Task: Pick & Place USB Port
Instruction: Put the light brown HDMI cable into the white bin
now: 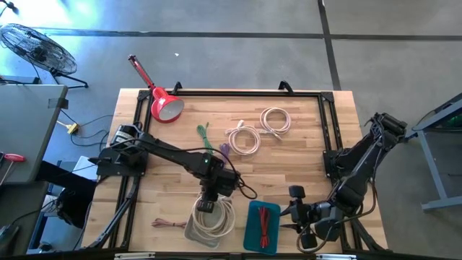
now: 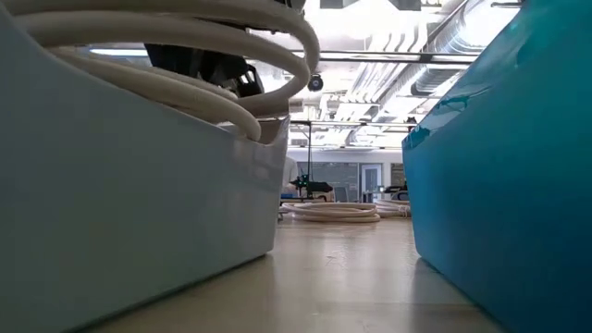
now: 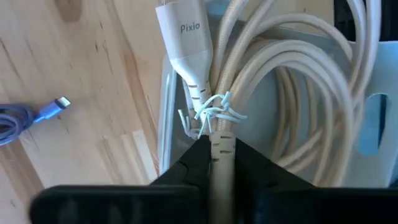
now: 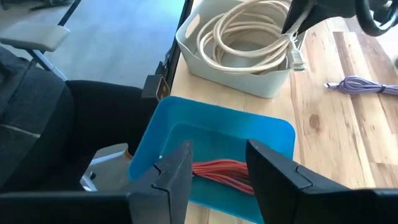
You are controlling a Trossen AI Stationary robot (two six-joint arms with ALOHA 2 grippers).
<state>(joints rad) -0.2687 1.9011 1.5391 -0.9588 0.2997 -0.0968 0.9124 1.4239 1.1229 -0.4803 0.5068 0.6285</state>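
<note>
- Pale grey plastic bin (image 1: 189,232) at the table's near edge is holding the coiled cream USB cable (image 1: 215,219); a teal plastic tray (image 1: 250,232) with a red cable (image 1: 266,225) is sitting just right of it.
- Cable is looking light and floppy, coil springy; the best hold is probably the tied neck by the plug.
- Left gripper (image 3: 217,149) is opening around the cable just below that neck, over the bin.
- Right gripper (image 4: 217,162) is hovering, fingers apart, empty, over the teal tray.
- Left wrist view is showing the twist tie (image 3: 211,112); high view isn't.

Red lamp (image 1: 163,103), floor fan (image 1: 35,47)
</note>
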